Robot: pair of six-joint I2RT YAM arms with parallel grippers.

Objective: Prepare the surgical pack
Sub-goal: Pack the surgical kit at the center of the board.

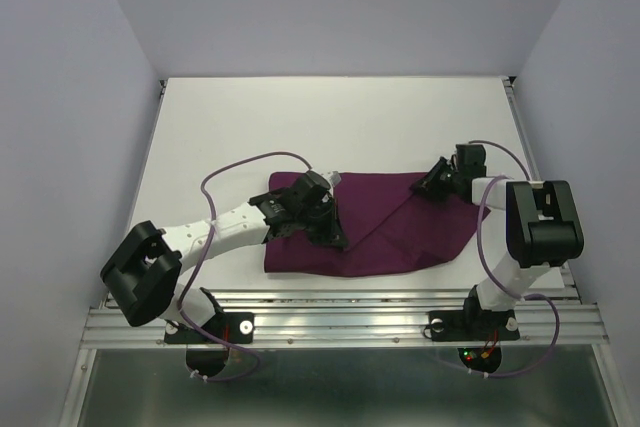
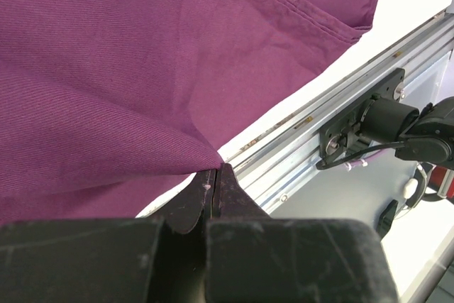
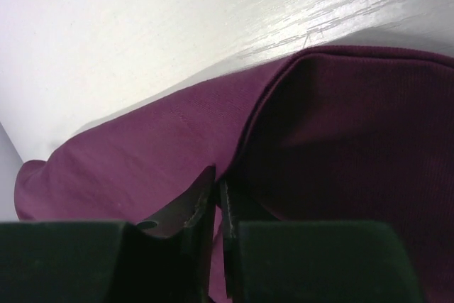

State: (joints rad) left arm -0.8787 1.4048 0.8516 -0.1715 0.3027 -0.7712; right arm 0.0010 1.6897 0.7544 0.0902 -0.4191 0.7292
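The surgical pack (image 1: 385, 232), a large deep-purple cloth, lies rumpled and partly folded on the near half of the white table (image 1: 330, 127). My left gripper (image 1: 333, 235) is over the cloth's left middle. In the left wrist view the left gripper (image 2: 215, 168) is shut on a pinched peak of the cloth (image 2: 142, 69). My right gripper (image 1: 428, 187) sits at the cloth's far right corner. Seen from the right wrist, the right gripper (image 3: 218, 179) has its jaws nearly together on a folded edge of the cloth (image 3: 142, 161), with purple fabric between them.
An aluminium rail (image 1: 340, 319) runs along the table's near edge, also seen close by as the rail (image 2: 319, 111) in the left wrist view, with the right arm's base (image 2: 386, 122) mounted on it. Pale walls enclose the table on three sides.
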